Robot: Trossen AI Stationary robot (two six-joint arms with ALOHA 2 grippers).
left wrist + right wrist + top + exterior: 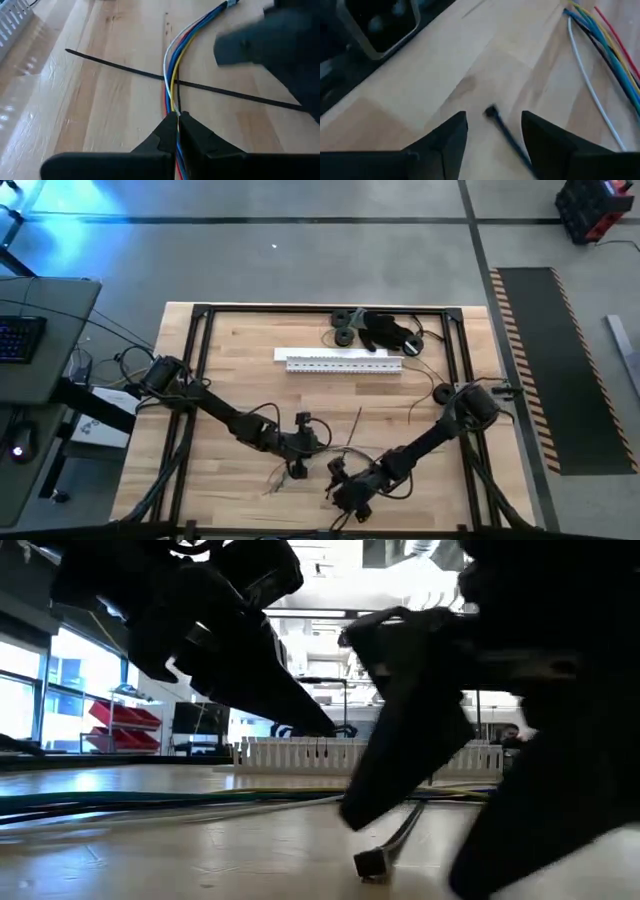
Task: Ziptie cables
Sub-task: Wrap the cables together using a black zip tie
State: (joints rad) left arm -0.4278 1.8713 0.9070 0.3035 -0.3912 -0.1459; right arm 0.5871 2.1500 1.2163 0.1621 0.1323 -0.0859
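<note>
Currently the left gripper [178,116] is pinched shut above the bundle of thin coloured wires [172,75], the cables, which lie on the near middle of the wooden table [240,360], crossing over a thin black zip tie [120,69]. Right gripper [494,125] hovers, jaws apart, astride the tie's square head [490,111]. Step in hand: tie pickup; judged next move is lowering and closing on the head.

cables [172,60]: thin wires in white, blue, yellow and red, lying bunched on the wood
crossing: lying over a thin black strip [110,64]
</note>
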